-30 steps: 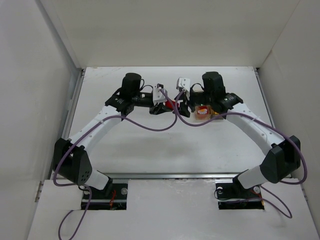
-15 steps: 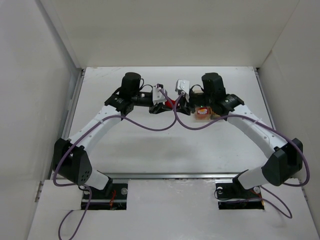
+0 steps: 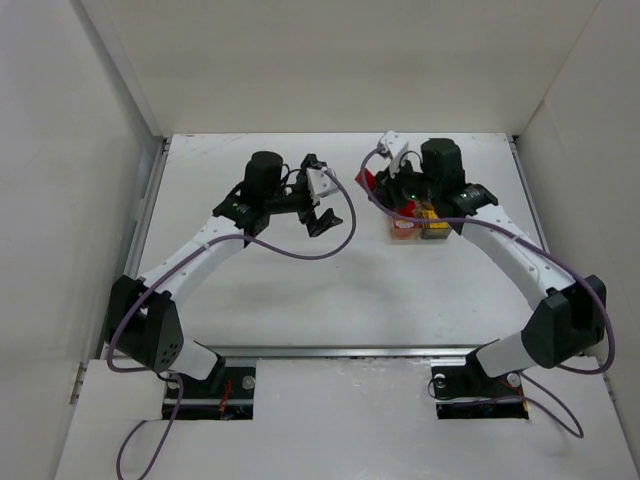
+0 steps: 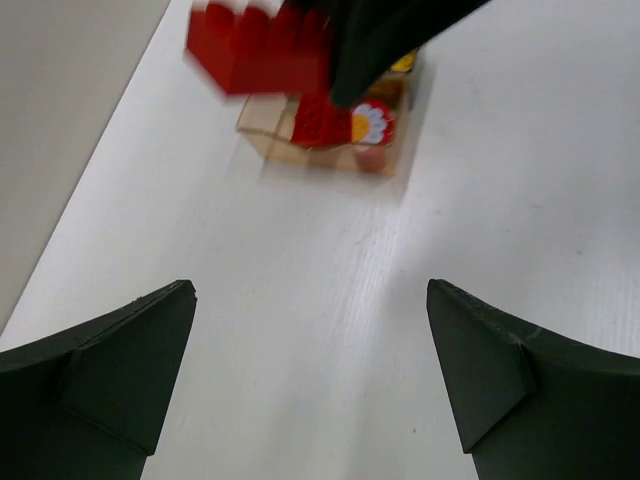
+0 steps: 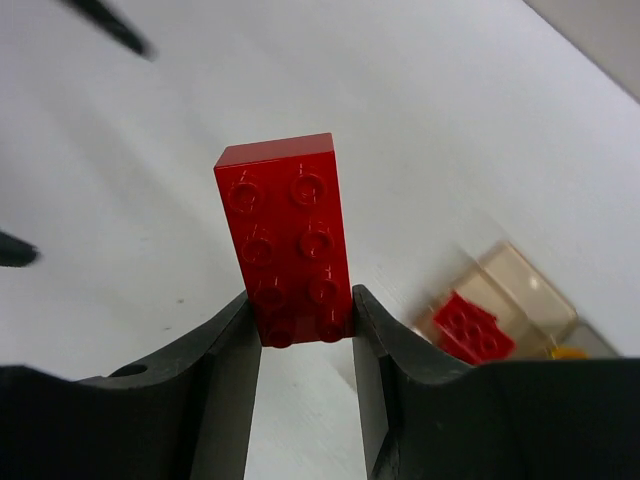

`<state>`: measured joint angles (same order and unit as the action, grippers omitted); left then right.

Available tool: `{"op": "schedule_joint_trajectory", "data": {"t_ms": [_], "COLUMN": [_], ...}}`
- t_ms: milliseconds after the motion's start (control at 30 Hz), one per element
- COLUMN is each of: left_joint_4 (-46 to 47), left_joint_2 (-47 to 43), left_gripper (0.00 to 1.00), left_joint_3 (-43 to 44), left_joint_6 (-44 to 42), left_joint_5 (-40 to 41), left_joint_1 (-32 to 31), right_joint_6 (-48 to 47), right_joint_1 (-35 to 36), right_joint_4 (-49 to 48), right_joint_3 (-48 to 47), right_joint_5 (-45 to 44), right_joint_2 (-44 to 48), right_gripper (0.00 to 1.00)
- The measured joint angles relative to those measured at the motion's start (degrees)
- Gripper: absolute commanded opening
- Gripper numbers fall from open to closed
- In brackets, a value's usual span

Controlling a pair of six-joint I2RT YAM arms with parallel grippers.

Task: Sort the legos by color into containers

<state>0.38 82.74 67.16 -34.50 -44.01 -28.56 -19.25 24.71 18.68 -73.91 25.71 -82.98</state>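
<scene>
Red brick (image 5: 290, 235) is sitting clamped in my right claw (image 5: 305, 300). My 2 fingers are pressing its long sides at the near end, and the rest is sticking out past the tips. It is a 2-by-4 piece with its studs facing my wrist camera. Its long axis is running out along the fingers, pointing to 12 o'clock in that view with a slight lean toward 11. From above, its free end is pointing roughly toward 9 or 10 o'clock.

I am holding it at about 10 o'clock from the containers (image 3: 420, 238), close by their far left corner. I cannot tell whether it is hanging over the rim or just beside it. The 2 joined bins are standing on the table (image 3: 300, 290) at about 2 or 3 o'clock from its middle, the amber bin (image 3: 396, 237) at 9 o'clock of the grey bin (image 3: 441, 235). A smaller red brick (image 5: 473, 325) is lying in the amber one, and a yellow brick (image 3: 430, 212) is showing in the grey one.

My left claw (image 4: 310, 300) is standing with its fingers spread wide apart, gripping nothing, only bare table between them. It is hanging at 9 o'clock from the containers, and in its own view they are lying ahead at 12 o'clock.
</scene>
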Motion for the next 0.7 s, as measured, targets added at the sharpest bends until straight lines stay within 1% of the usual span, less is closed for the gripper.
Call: {"op": "schedule_joint_trajectory", "data": {"t_ms": [133,200,233,300,400,500,533,600,667,700], "left_joint_4": [3.39,3.96,4.15,4.48,4.98,5.05,5.03,5.16,5.29,5.33], "left_joint_2": [-0.2,-0.2,-0.2,-0.22,-0.44,-0.85,-0.9,-0.94,-1.03,-1.05], "left_gripper": [1.0,1.0,1.0,1.0,1.0,1.0,1.0,1.0,1.0,1.0], "left_joint_3": [-2.64,-3.04,-3.08,-3.08,-3.63,-4.5,-4.63,-4.72,-4.76,-4.76], "left_joint_6": [4.42,5.88,6.4,7.26,8.11,8.52,8.7,8.96,9.16,9.18], "left_joint_5": [11.08,15.69,17.46,19.85,21.53,22.08,22.16,22.29,22.45,22.49], "left_joint_1": [0.0,0.02,0.07,0.07,0.04,0.04,0.04,0.04,0.04,0.04], "right_joint_6": [12.07,17.53,20.06,24.68,29.46,32.54,33.22,34.38,35.52,35.85], "right_joint_1": [-4.85,-6.34,-6.84,-7.52,-8.04,-8.13,-8.13,-8.13,-8.13,-8.13], "right_joint_4": [-1.16,-1.11,-1.07,-1.05,-0.87,-0.76,-0.79,-0.68,-0.63,-0.66], "right_joint_3": [1.68,1.77,1.77,2.05,2.6,2.97,3.19,3.63,3.63,3.63], "right_joint_5": [-11.74,-17.14,-19.61,-23.15,-26.82,-29.33,-29.88,-30.53,-31.32,-31.41], "right_joint_2": [-0.85,-2.23,-3.08,-4.81,-7.37,-9.84,-10.54,-11.91,-13.35,-13.94], "right_gripper": [0.08,0.11,0.11,0.15,0.2,0.3,0.39,0.5,0.59,0.6]}}
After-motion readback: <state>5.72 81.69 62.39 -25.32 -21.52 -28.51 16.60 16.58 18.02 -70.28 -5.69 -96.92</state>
